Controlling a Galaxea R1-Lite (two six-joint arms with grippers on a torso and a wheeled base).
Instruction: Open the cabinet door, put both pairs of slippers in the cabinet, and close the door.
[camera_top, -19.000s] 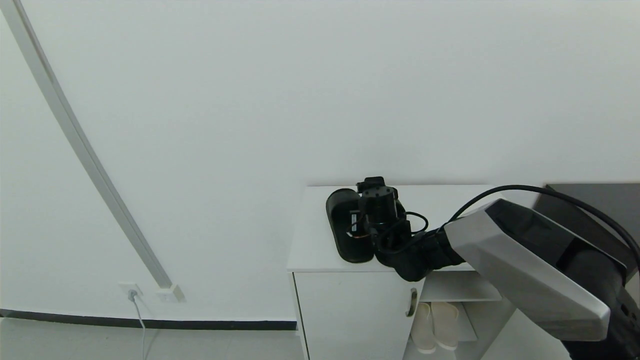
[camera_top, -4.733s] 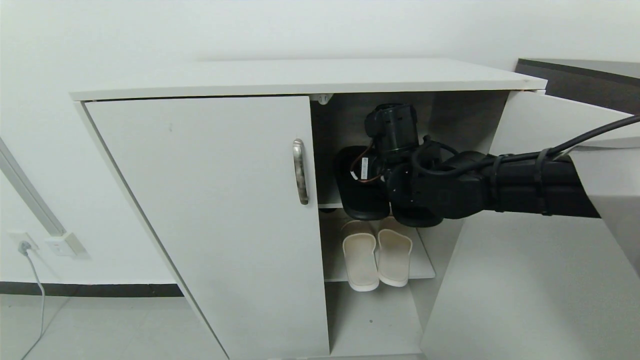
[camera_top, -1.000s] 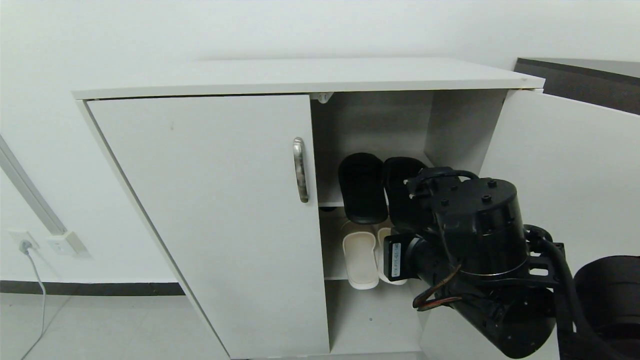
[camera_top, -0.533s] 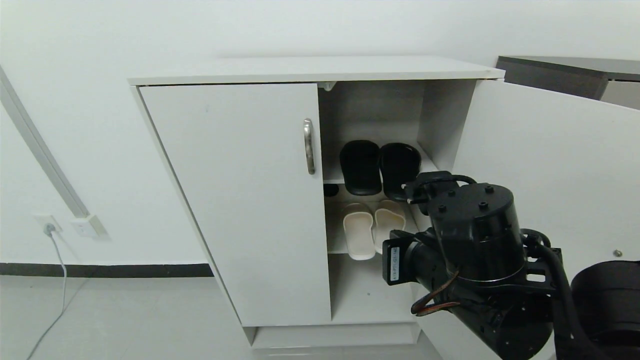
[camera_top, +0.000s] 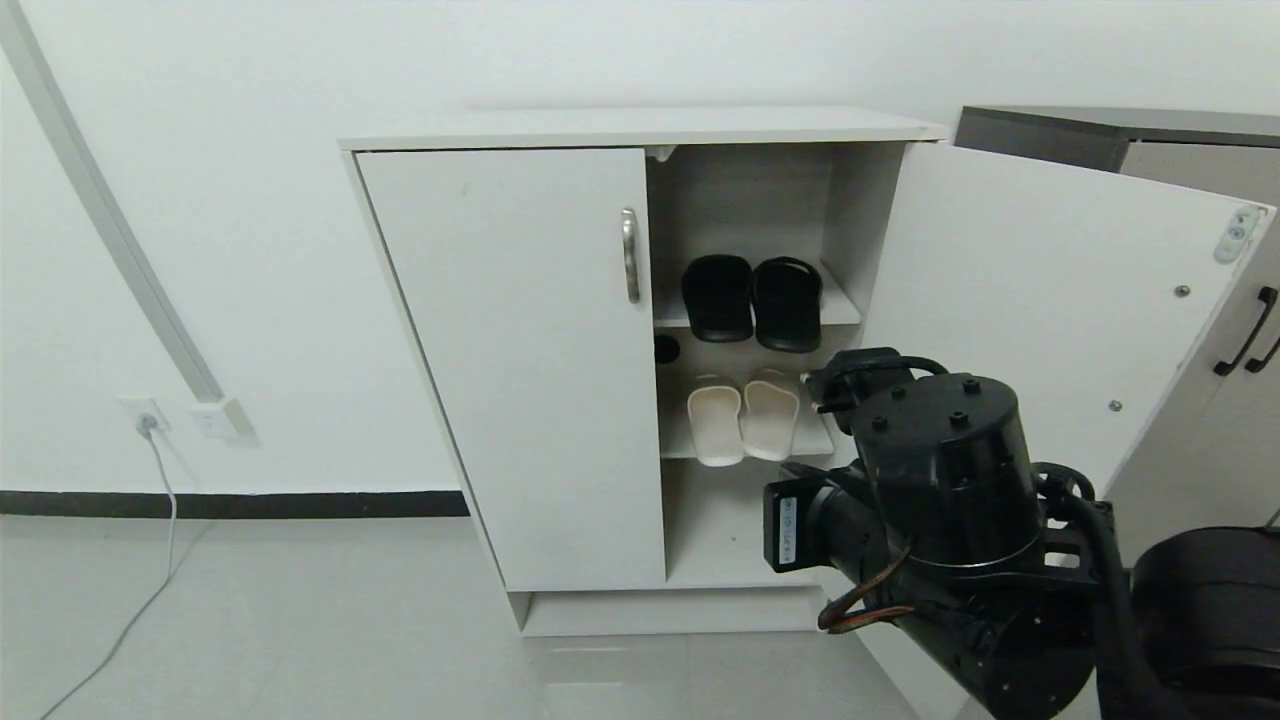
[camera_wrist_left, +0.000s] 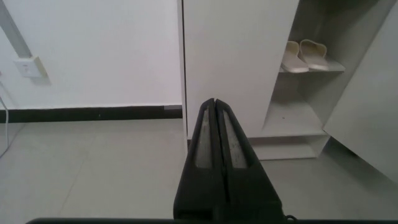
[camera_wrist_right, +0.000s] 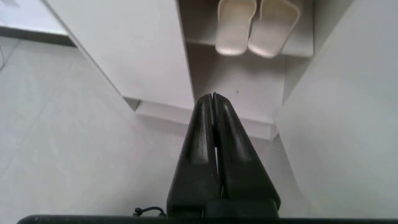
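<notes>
Noted a white wall socket (camera_top: 140, 412) and pale tiled floor (camera_top: 250, 620) leftward, then the white two-door cabinet (camera_top: 640, 125), left door (camera_top: 520, 350) shut. Found the black rubbery slippers (camera_top: 752, 300) on the upper shelf (camera_top: 842, 310), the cream rubbery slippers (camera_top: 742, 418) on the shelf below (camera_top: 815, 447). Judged the open white right door (camera_top: 1040, 290) light, stiff, free-swinging; best pushed near its outer edge. Saw left gripper (camera_wrist_left: 214, 102) and right gripper (camera_wrist_right: 213, 96) with jaws pressed together, empty.

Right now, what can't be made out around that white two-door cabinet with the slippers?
- Head view: the closed white left door hides the left half of the cabinet.
- Head view: a small dark object under the black slippers' shelf, beside that door's edge, too small to identify.
- Head view: the right arm's black wrist covers the cabinet's bottom right corner.
</notes>
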